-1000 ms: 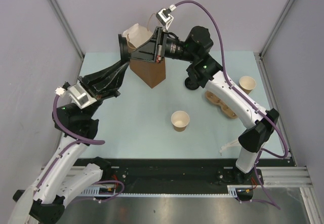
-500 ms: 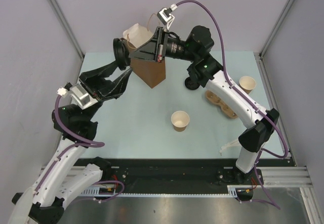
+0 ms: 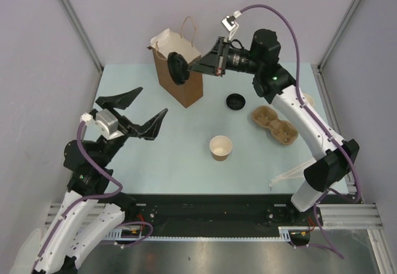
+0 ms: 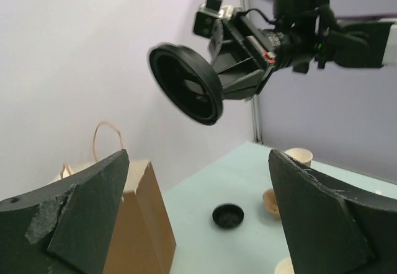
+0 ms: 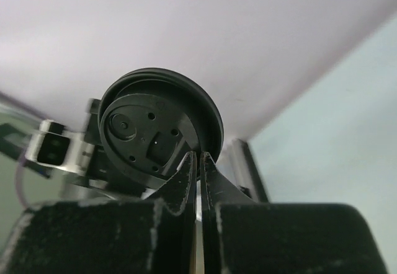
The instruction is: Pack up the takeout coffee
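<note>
The cup (image 3: pixel 221 147) stands upright and uncovered on the table (image 3: pixel 173 162), near its middle. It is well apart from both arms, and its pale inside shows nothing in it. Its black lid (image 3: pixel 178 68) is up in the air near the top of the bag (image 3: pixel 186 91), outside it. The right gripper (image 3: pixel 189 68) is clamped on the lid's rim. In the right wrist view the two fingers (image 5: pixel 186 175) are pressed almost together on the lid's lower edge, and the lid stands on edge with its face toward the camera.

The bag stands upright at the far side of the table with its mouth open and one twine handle raised. A pale lining shows at the mouth, but what lies inside cannot be told.

The tray (image 3: pixel 275 122) lies to the right of the bag, and both of its wells are empty. A second lid (image 3: pixel 235 101) lies flat on the table between the bag and the tray. A second cup (image 4: pixel 298 157) stands beyond the tray at the right edge. It is mostly hidden behind the right arm in the top view, and its contents cannot be seen.

The left gripper (image 3: pixel 153 100) hangs to the left of the bag with its jaws spread wide, grasping nothing.
</note>
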`<state>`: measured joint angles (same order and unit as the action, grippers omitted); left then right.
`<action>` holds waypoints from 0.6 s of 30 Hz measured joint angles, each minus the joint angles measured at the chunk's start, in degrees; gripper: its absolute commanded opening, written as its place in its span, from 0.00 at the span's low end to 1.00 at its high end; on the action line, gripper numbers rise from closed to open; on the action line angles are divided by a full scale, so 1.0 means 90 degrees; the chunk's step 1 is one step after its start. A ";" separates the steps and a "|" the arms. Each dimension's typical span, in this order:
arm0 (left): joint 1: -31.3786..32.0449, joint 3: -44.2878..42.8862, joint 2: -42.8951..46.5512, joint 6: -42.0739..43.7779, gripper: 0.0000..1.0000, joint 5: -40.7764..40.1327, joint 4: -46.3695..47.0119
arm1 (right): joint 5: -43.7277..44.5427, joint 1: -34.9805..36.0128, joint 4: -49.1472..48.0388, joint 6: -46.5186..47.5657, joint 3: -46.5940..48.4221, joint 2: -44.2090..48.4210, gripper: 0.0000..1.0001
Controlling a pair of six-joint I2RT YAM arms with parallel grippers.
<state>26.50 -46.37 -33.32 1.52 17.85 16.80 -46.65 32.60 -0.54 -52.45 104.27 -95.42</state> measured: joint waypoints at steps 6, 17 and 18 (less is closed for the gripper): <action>-0.0027 -0.0029 0.0299 -0.0425 1.00 -0.0233 -0.1530 | 0.0362 -0.0899 0.2458 0.2327 -0.0255 0.0389 0.00; -0.0102 -0.0245 -0.1290 -0.1940 1.00 0.0682 -0.3271 | 0.2414 -0.0685 0.5865 0.6421 -0.0644 0.0342 0.00; -0.0102 -0.0267 -0.1535 -0.2047 1.00 0.0765 -0.3276 | 0.2543 -0.0653 0.5986 0.6645 -0.0661 0.0308 0.00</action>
<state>25.58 -48.77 -47.13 -16.91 24.73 -12.69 -23.77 26.72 53.34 7.35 98.32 -92.64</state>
